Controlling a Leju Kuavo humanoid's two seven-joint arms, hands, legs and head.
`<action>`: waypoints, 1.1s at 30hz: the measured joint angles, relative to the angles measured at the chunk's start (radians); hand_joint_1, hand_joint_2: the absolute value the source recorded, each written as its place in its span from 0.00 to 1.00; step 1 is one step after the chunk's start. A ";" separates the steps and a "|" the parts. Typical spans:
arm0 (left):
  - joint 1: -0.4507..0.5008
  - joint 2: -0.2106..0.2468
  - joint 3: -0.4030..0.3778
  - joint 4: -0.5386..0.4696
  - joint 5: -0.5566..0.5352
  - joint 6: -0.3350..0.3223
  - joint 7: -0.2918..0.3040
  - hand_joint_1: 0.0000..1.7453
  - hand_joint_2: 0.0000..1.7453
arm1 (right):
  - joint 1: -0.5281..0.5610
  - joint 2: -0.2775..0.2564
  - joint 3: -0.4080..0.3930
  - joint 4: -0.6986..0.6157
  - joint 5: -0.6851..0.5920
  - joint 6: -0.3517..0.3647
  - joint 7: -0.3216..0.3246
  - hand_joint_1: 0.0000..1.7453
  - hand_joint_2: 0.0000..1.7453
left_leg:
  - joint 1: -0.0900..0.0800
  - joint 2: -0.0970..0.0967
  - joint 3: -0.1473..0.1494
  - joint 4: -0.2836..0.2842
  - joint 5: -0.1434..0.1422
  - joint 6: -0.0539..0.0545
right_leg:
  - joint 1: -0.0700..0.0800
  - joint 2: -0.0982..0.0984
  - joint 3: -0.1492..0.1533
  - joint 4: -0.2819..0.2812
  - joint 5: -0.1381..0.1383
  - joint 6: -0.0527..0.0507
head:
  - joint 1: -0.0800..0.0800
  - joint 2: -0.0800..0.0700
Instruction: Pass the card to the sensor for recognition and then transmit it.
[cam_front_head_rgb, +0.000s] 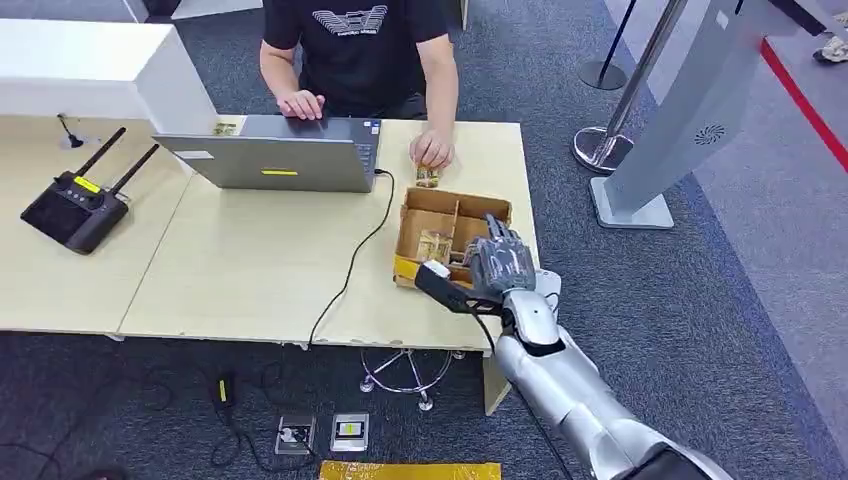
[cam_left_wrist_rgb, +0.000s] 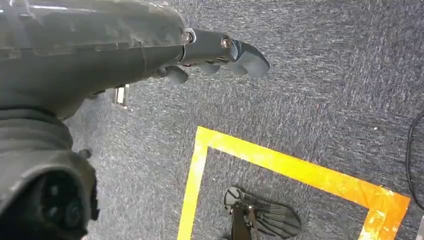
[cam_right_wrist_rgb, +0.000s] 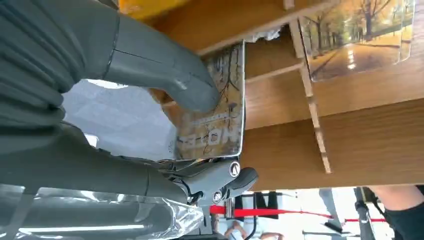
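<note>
A printed card (cam_right_wrist_rgb: 220, 115) is pinched between the thumb (cam_right_wrist_rgb: 165, 70) and fingers of my right hand (cam_front_head_rgb: 500, 262), just over the front right part of a partitioned cardboard box (cam_front_head_rgb: 450, 205) on the table. More cards lie in the box (cam_front_head_rgb: 433, 245), one with a tree-lined path printed on it (cam_right_wrist_rgb: 355, 40). A black device with a white end (cam_front_head_rgb: 440, 280) is fixed to my right wrist, just left of the hand. My left hand (cam_left_wrist_rgb: 225, 50) hangs over the carpet, fingers apart and holding nothing.
A person sits behind the table at a grey laptop (cam_front_head_rgb: 280, 155), one hand (cam_front_head_rgb: 432, 150) resting by a small card (cam_front_head_rgb: 427, 177) beyond the box. A black remote controller with antennas (cam_front_head_rgb: 75, 205) stands at the left. A grey kiosk (cam_front_head_rgb: 690, 110) and stanchion stand to the right.
</note>
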 joint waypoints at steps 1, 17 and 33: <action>0.000 0.000 -0.001 0.000 0.000 0.000 0.000 0.00 0.00 | -0.001 0.000 0.000 0.001 0.000 0.000 0.000 1.00 1.00 | 0.000 0.000 0.000 0.000 0.000 0.000 | 0.000 0.000 0.000 0.000 0.000 0.000 | 0.000 0.000; 0.000 0.000 -0.019 0.000 -0.006 0.000 0.000 0.00 0.00 | -0.001 0.000 0.000 0.003 -0.020 -0.002 -0.002 1.00 1.00 | 0.000 0.000 0.000 0.000 0.000 0.000 | 0.000 0.000 0.000 0.000 0.000 0.000 | 0.000 0.000; 0.000 0.000 -0.040 0.003 -0.014 0.000 -0.015 0.00 0.00 | -0.080 -0.015 -0.032 -0.068 -0.018 -0.029 0.000 1.00 1.00 | 0.000 0.001 0.001 0.000 0.001 -0.001 | 0.000 0.001 0.000 0.000 0.000 0.000 | 0.000 0.000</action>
